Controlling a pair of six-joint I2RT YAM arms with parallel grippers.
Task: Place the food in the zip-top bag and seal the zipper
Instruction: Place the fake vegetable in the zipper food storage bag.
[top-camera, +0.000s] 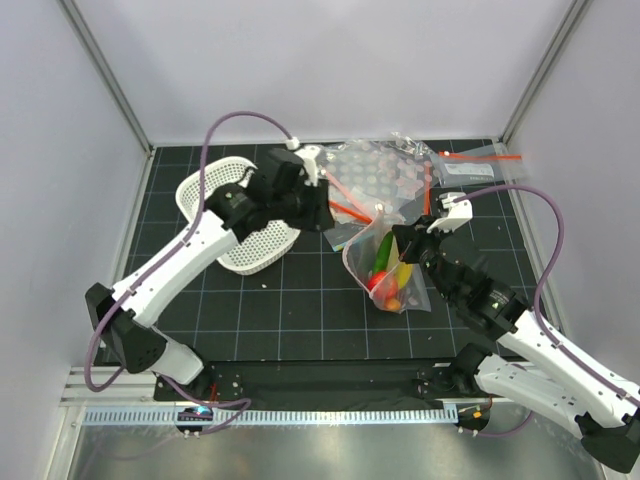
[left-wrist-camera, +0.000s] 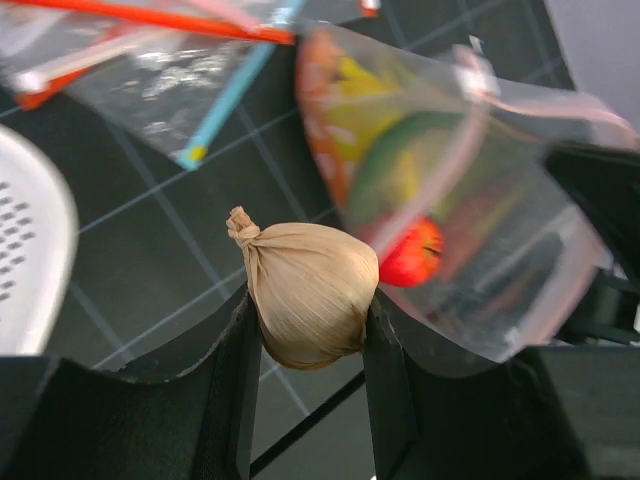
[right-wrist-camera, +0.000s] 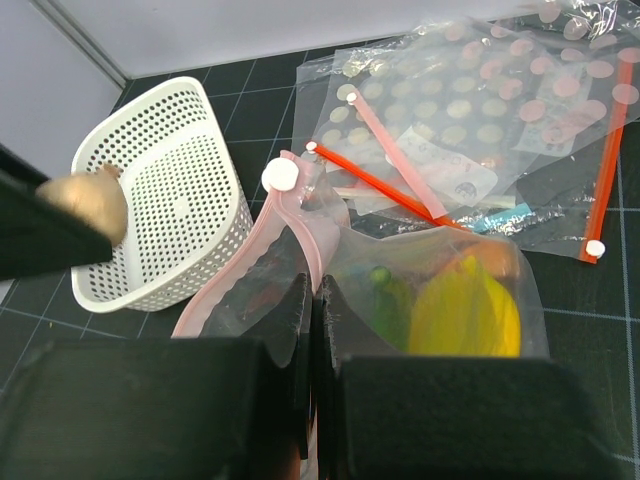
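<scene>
My left gripper (left-wrist-camera: 305, 335) is shut on a beige, bulb-shaped toy food (left-wrist-camera: 310, 295) with a twisted tip, and holds it above the mat just left of the bag; the piece also shows in the right wrist view (right-wrist-camera: 92, 205). The clear zip-top bag (top-camera: 392, 275) stands open at mid-table and holds yellow (right-wrist-camera: 465, 310), green (right-wrist-camera: 385, 290) and red (left-wrist-camera: 412, 255) pieces. My right gripper (right-wrist-camera: 316, 290) is shut on the bag's mouth edge at the pink zipper strip (right-wrist-camera: 230, 290) and holds it up. In the top view my left gripper (top-camera: 312, 208) is up-left of the bag and my right gripper (top-camera: 408, 242) is at the bag's top.
A white perforated basket (top-camera: 245, 215) stands upright at the left, beside my left arm. Several other clear bags with dots and red or blue strips (top-camera: 390, 170) lie at the back. The grey walls close in the black gridded mat.
</scene>
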